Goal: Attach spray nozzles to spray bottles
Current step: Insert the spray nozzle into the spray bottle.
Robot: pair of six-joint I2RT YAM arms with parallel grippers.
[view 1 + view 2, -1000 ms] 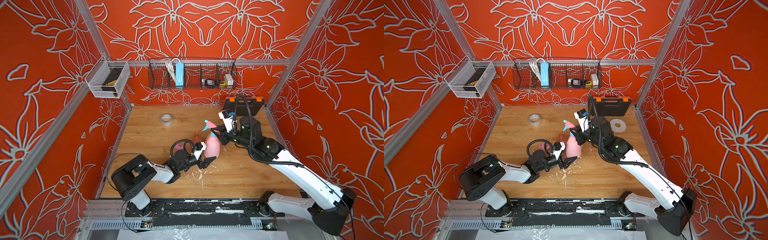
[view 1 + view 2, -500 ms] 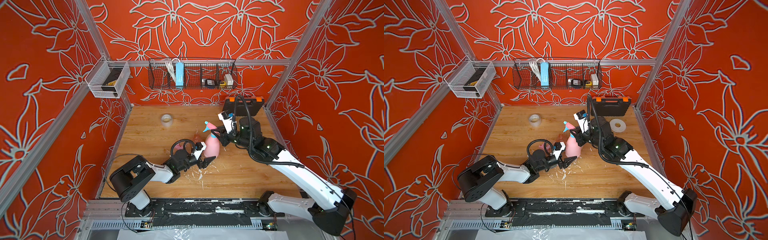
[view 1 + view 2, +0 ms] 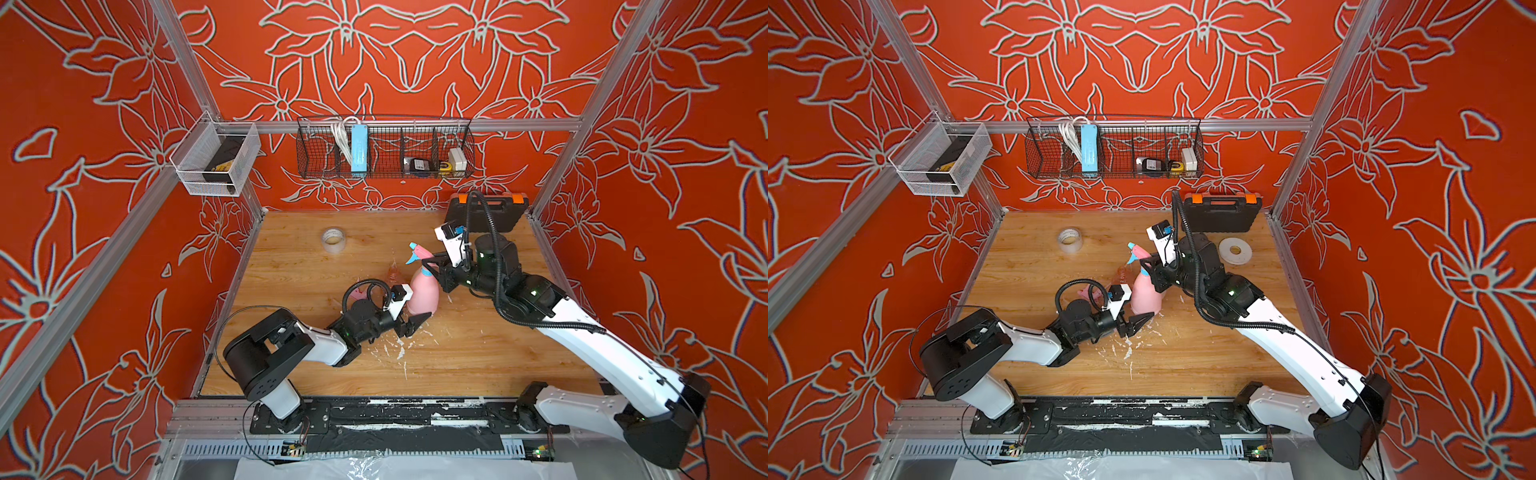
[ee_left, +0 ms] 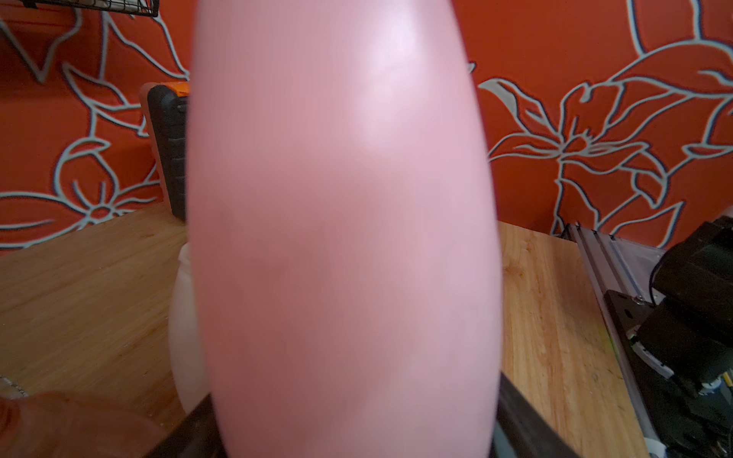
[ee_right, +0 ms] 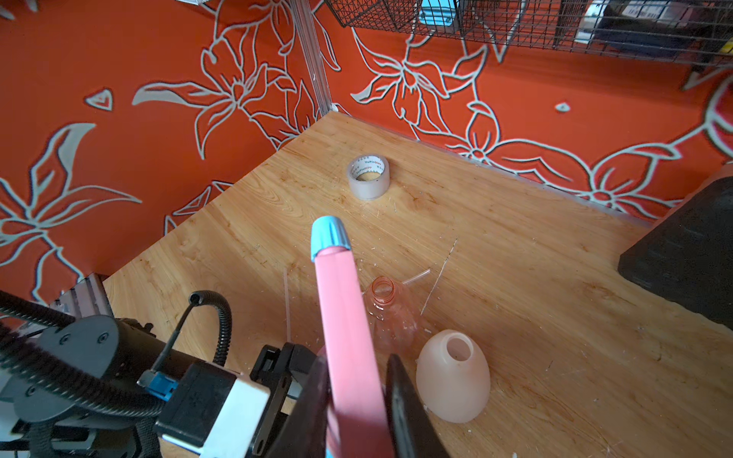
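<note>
Near the middle of the table [image 3: 291, 274], the left gripper [image 3: 415, 322] clasped the upright pink bottle [image 3: 424, 293] low down, while the right gripper [image 3: 434, 266] pinched the pink-and-blue nozzle [image 3: 419, 252] atop its neck. Screwing-on seemed to be the step in hand. The next move would need a tightening twist with the bottle held steady.

On the table [image 3: 478, 365] the capped bottle [image 3: 424, 293] stands in the middle, my left pincer [image 3: 415, 321] around its base from the front left, my right pincer [image 3: 434, 266] on its nozzle [image 3: 419, 252] from the right. A second bottle [image 3: 392, 274] stands just behind it, a third bottle [image 5: 452, 376] near that. A tape roll [image 3: 333, 240] sits back left, a case [image 3: 486, 212] against the back wall.
</note>
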